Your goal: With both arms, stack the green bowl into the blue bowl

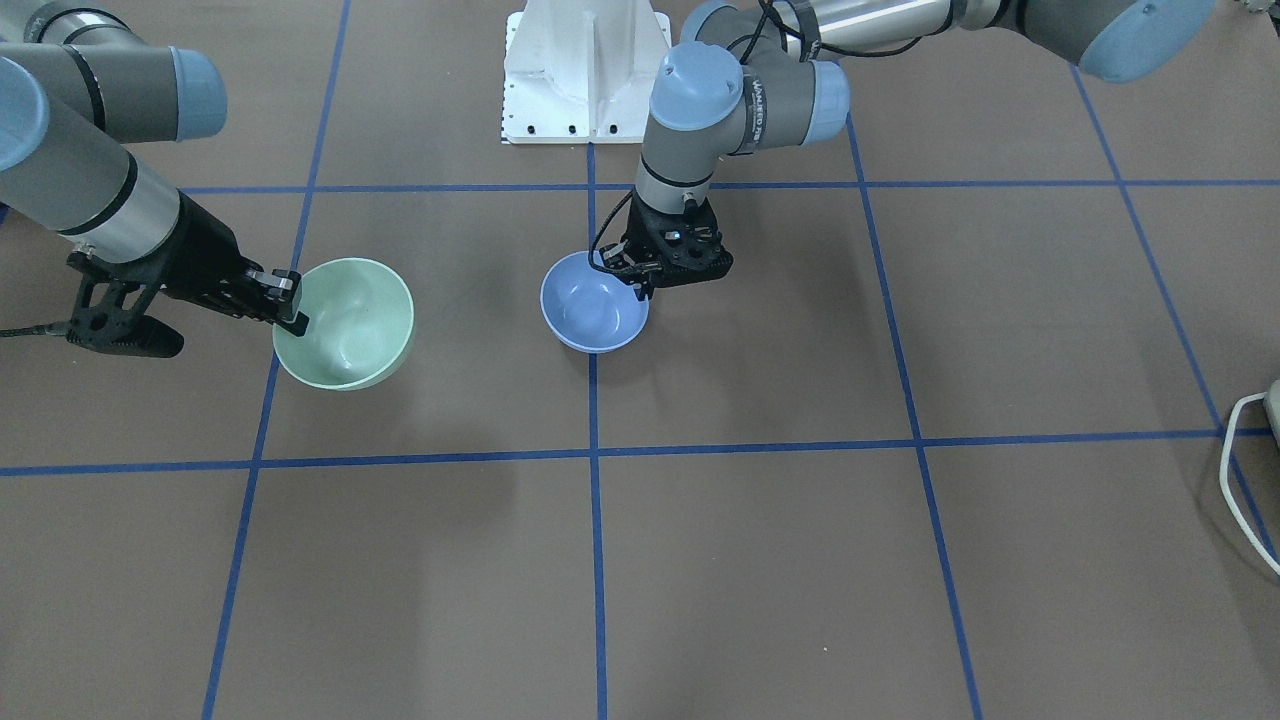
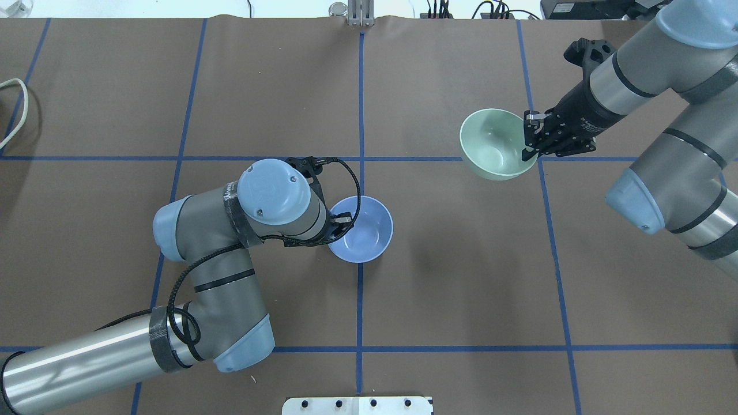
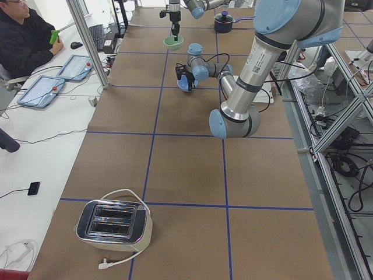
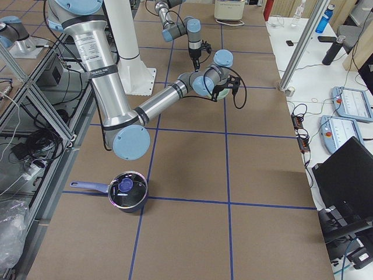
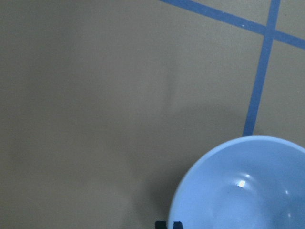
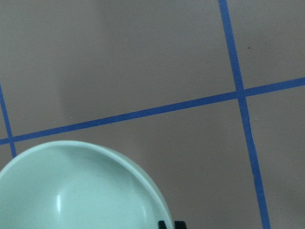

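Note:
The pale green bowl (image 1: 350, 325) hangs tilted above the table, and my right gripper (image 1: 292, 305) is shut on its rim. It also shows in the overhead view (image 2: 496, 144) with the right gripper (image 2: 530, 138) at its right edge, and in the right wrist view (image 6: 81, 191). The blue bowl (image 1: 592, 315) sits upright near the table's middle, and my left gripper (image 1: 640, 285) is shut on its rim. In the overhead view the left gripper (image 2: 340, 222) is at the blue bowl's (image 2: 366, 233) left edge. The blue bowl also fills the lower right of the left wrist view (image 5: 243, 186). The bowls are well apart.
The white pedestal (image 1: 585, 70) stands at the robot's base. A white cable (image 2: 14, 109) lies at the table's far left edge. A toaster (image 3: 113, 221) sits at the robot's left end of the table and a lidded pot (image 4: 128, 189) at its right end.

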Robot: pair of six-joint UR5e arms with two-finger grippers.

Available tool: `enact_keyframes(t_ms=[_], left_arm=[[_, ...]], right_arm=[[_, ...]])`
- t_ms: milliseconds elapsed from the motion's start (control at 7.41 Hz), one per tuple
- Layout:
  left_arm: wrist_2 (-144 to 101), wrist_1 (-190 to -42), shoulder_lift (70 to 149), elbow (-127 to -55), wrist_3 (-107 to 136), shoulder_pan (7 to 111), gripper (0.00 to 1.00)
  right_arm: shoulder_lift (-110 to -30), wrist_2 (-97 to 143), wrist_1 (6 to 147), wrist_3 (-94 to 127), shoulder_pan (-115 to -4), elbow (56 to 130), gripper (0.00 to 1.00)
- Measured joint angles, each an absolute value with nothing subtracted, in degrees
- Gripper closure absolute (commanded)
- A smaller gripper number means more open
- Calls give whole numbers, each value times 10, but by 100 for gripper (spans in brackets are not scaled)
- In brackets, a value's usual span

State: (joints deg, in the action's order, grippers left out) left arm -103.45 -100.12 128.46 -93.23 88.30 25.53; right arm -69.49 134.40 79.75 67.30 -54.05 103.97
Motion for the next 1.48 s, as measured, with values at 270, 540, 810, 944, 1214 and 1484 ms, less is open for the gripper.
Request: enact_keyframes(t_ms=[270, 540, 810, 944, 1214, 1484], left_arm=[[-1036, -1000, 1276, -950, 873, 256, 12], [-1064, -987, 1241, -1014, 810, 288, 3], [-1142, -983, 1186, -1059, 726, 366, 3], [-1169, -987, 1151, -1071, 669, 405, 3], [-1204, -1014, 1071, -1083, 557, 473, 3], [-1243, -1086, 984, -1083, 495, 526, 3]], right_arm=[[-682, 1328, 798, 693, -526, 1040, 100], [-658, 1297, 798, 737, -492, 1039, 100], [-619, 1241, 801, 803, -432, 1035, 100], [-596, 1208, 814, 830, -401, 1034, 100], [-551, 1148, 853, 875, -345, 1032, 100], [-532, 1101, 863, 901, -299, 1027, 100]])
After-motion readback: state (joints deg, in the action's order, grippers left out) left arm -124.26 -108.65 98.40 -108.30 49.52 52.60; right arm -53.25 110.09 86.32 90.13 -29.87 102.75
